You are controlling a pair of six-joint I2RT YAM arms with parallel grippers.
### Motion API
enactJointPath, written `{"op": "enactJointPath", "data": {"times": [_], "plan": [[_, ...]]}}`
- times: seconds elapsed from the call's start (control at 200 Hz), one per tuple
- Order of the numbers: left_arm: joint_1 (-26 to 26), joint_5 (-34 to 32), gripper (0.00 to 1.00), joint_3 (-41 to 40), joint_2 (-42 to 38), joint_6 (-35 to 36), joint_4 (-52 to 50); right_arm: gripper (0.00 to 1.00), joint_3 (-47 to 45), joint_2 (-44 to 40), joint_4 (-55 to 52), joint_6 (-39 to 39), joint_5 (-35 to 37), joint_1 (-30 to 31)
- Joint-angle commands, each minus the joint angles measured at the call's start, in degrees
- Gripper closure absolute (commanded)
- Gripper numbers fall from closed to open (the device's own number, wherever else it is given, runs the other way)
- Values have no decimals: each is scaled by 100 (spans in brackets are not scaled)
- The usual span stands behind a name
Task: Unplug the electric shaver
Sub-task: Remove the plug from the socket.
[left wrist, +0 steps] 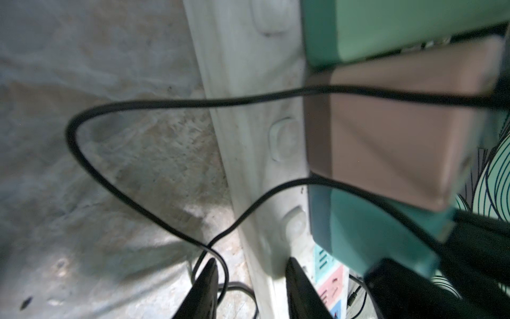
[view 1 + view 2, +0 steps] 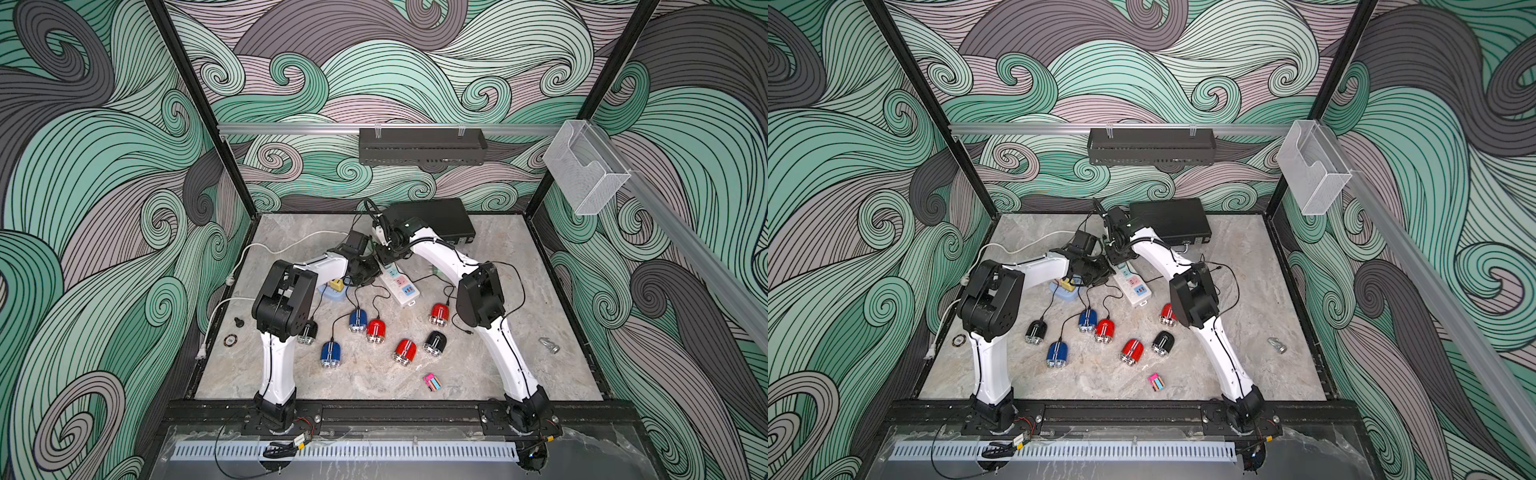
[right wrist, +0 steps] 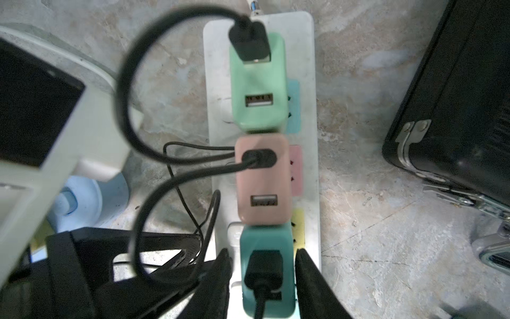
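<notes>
Marble tabletop (image 2: 552, 270) fills the lower middle of both top views. The electric shavers are scattered on it between the two arms, on my side of the white power strip (image 2: 400, 286). A blue shaver (image 2: 357, 320) lies just beside a red shaver (image 2: 376, 330), with a black shaver (image 2: 435, 343) and others around them. Thin black leads run from them toward the strip, but I cannot trace which goes where. Both arms reach over the strip's far end, with the left gripper (image 2: 365, 270) and right gripper (image 2: 384, 254) close together and their fingertips hidden from up here. A black case (image 2: 432, 218) sits behind them.

On the left wrist camera, the left gripper (image 1: 252, 261) has its jaws apart. One finger is over the strip's top face and the other is off its side above the marble. The strip's edge and a black cable (image 1: 165, 104) lie between them, and nothing is clamped. A pink adapter (image 1: 386, 124) stands in the strip, with a teal adapter (image 1: 372, 243) next to it.

On the right wrist camera, three adapters stand in a row on the strip: a mint adapter (image 3: 256, 80), then the pink one, then the teal one. The teal one carries a black USB plug (image 3: 263, 269). The right gripper (image 3: 262, 251) straddles the teal adapter. One finger looks pressed to its side and a sliver shows at the other, so I cannot tell whether it is pinched.
</notes>
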Motion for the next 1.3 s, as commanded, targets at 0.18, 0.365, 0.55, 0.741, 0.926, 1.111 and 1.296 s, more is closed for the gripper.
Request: {"op": "enactJointPath", "data": {"times": [0.18, 0.365, 0.55, 0.741, 0.926, 1.111, 1.296], "plan": [[65, -25, 61, -78, 116, -56, -121, 64, 138, 221, -83, -397, -58, -23], [71, -27, 61, -72, 140, -56, -138, 65, 233, 308, -75, -487, -110, -30], [66, -19, 61, -79, 142, -65, -154, 70, 319, 409, -74, -565, -196, -35], [66, -54, 61, -31, 169, -65, -276, 76, 323, 380, -73, -610, -205, -33], [55, -69, 61, 25, 225, -48, -381, 78, 263, 230, -62, -619, -243, -34], [55, -97, 61, 67, 285, -56, -500, 78, 220, 39, -16, -623, -225, -35], [57, -124, 61, 61, 296, -65, -523, 79, 135, -147, 11, -619, -229, -31]]}}
